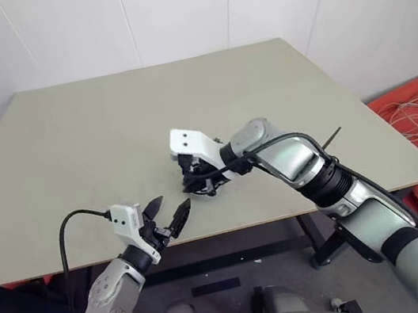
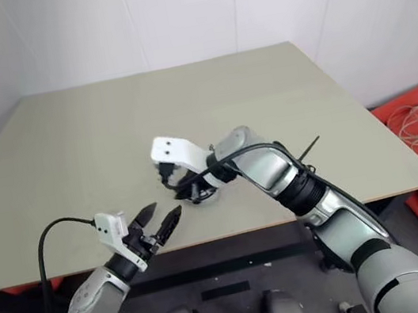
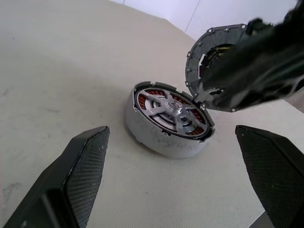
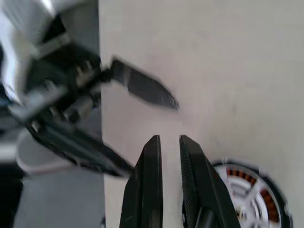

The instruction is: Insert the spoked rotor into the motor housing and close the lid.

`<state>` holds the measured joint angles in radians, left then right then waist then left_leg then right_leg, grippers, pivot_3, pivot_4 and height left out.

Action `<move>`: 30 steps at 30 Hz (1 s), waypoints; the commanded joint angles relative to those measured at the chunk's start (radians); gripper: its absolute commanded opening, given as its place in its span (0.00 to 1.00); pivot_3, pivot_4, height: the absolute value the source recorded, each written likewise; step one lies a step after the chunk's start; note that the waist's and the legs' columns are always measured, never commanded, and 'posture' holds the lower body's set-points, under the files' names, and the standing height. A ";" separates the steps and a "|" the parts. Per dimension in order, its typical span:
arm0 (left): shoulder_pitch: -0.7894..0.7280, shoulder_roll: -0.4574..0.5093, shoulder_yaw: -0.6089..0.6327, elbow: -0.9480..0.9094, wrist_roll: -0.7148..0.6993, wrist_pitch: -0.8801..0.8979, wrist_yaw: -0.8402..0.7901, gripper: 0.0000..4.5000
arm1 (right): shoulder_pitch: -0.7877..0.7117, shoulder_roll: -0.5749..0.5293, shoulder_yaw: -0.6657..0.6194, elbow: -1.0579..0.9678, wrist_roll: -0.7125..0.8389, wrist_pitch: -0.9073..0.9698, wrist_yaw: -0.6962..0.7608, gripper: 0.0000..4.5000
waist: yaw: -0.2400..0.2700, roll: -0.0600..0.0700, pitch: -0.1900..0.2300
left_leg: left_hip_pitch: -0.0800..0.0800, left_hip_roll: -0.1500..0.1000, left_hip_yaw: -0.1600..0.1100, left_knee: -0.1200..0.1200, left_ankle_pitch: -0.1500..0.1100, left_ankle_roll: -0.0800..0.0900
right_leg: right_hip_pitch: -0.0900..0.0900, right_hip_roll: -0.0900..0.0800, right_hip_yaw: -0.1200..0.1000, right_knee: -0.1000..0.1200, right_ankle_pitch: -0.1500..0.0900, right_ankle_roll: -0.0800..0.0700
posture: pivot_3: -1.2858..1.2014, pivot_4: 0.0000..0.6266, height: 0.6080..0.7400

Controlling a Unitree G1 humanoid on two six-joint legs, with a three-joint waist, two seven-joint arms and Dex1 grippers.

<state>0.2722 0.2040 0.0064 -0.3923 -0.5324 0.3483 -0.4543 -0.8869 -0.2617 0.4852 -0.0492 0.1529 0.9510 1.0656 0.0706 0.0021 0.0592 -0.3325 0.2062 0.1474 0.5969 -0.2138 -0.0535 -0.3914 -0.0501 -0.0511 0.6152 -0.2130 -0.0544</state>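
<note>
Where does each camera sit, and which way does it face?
Head eyes: look down on table; both arms, left pincer, right pincer.
Left wrist: faces motor housing holding spoked rotor, lid behind right pincer; own open fingers.
Right wrist: faces table edge, left pincer; own fingers.
Both wrist views share the motor housing.

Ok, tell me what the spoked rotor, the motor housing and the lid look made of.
Spoked rotor: bright silver metal, probably machined aluminium, going by its sheen.
Motor housing: pale matte grey shell, likely metal, though painted plastic is possible; copper-coloured windings show between the spokes.
Lid: dull grey metal by its look, with a notched rim and dark centre.
</note>
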 commanded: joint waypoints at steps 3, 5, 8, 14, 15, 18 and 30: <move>-0.001 0.009 0.016 -0.019 -0.018 -0.009 -0.019 1.00 | -0.086 0.134 -0.260 0.010 0.151 0.035 -0.118 0.15 | -0.001 0.000 0.000 | 0.000 0.000 0.000 0.000 0.000 0.000 | 0.000 0.000 0.000 0.000 0.000 0.000 | 0.52 0.00 1.00; 0.003 0.010 0.017 -0.020 -0.018 -0.012 -0.022 1.00 | -0.101 0.156 -0.290 0.044 0.138 -0.009 -0.179 0.15 | -0.001 0.000 0.000 | 0.001 0.000 0.000 0.000 0.000 0.000 | 0.000 0.000 0.000 0.000 0.000 0.000 | 0.52 0.00 1.00; 0.013 0.013 0.018 -0.023 -0.016 -0.018 -0.026 1.00 | -0.113 0.103 -0.234 0.144 -0.031 -0.275 -0.307 0.15 | 0.001 -0.001 0.000 | 0.001 0.000 0.000 0.000 0.000 -0.001 | 0.000 0.000 0.000 0.000 0.000 0.000 | 0.52 0.00 1.00; 0.009 0.016 0.026 -0.016 -0.017 -0.020 -0.031 1.00 | -0.145 -0.082 -0.081 0.370 -0.310 -0.604 -0.386 0.15 | 0.001 -0.001 0.000 | 0.000 -0.001 0.000 0.001 0.001 -0.001 | 0.000 -0.001 0.000 0.000 0.000 0.000 | 0.52 0.00 1.00; 0.005 0.017 0.028 -0.012 -0.017 -0.019 -0.033 1.00 | -0.150 -0.119 -0.057 0.414 -0.353 -0.638 -0.387 0.15 | -0.001 -0.001 0.000 | -0.001 -0.001 0.000 0.000 0.000 -0.001 | -0.001 -0.001 0.000 0.000 0.000 0.000 | 0.52 0.00 1.00; -0.012 0.020 0.034 0.002 -0.018 -0.016 -0.037 1.00 | -0.147 -0.212 -0.003 0.487 -0.441 -0.713 -0.337 0.15 | -0.001 -0.001 0.000 | -0.002 -0.001 0.000 0.000 0.000 -0.001 | -0.002 0.000 0.000 0.000 0.000 0.000 | 0.52 0.00 1.00; -0.036 0.018 0.034 0.029 -0.015 -0.017 -0.045 1.00 | 0.044 -0.317 -0.036 0.228 -0.308 -0.597 0.075 0.15 | -0.007 0.000 0.001 | -0.005 0.000 0.002 0.001 -0.002 0.003 | -0.005 0.000 0.000 0.001 0.001 -0.002 | 0.52 0.00 1.00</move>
<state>0.2414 0.2216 0.0361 -0.3476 -0.5441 0.3467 -0.4927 -0.8305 -0.5936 0.5094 0.2378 -0.2005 0.3246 1.1320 0.0631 0.0023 0.0599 -0.3366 0.2063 0.1492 0.5982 -0.2153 -0.0508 -0.3961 -0.0500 -0.0506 0.6170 -0.2128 -0.0554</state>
